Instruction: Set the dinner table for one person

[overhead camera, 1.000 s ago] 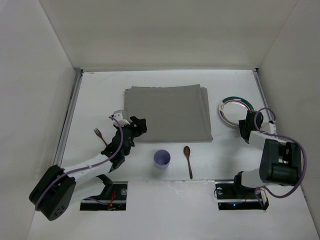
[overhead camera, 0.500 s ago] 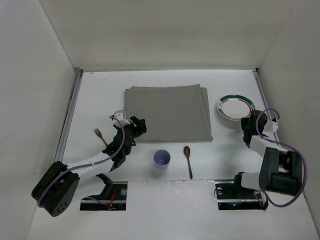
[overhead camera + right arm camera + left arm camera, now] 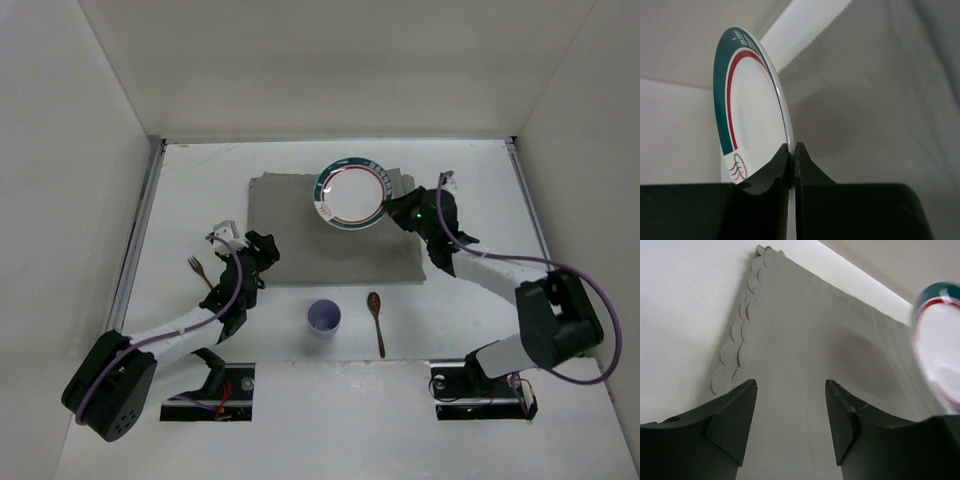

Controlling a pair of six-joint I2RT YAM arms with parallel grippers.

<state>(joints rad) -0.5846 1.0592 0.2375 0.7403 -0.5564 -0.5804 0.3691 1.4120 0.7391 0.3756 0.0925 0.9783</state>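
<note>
While one plate (image 3: 350, 195) hangs pinched, one cup (image 3: 323, 317), spoon (image 3: 377, 318), fork (image 3: 200, 272) lie

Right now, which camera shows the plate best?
Top external: the whole plate shows, held over the grey mat by the right tool. Right wrist shows it nearly edge-on, rim pinched between the fingers. Left wrist catches a blurred slice at the frame's right edge.
</note>
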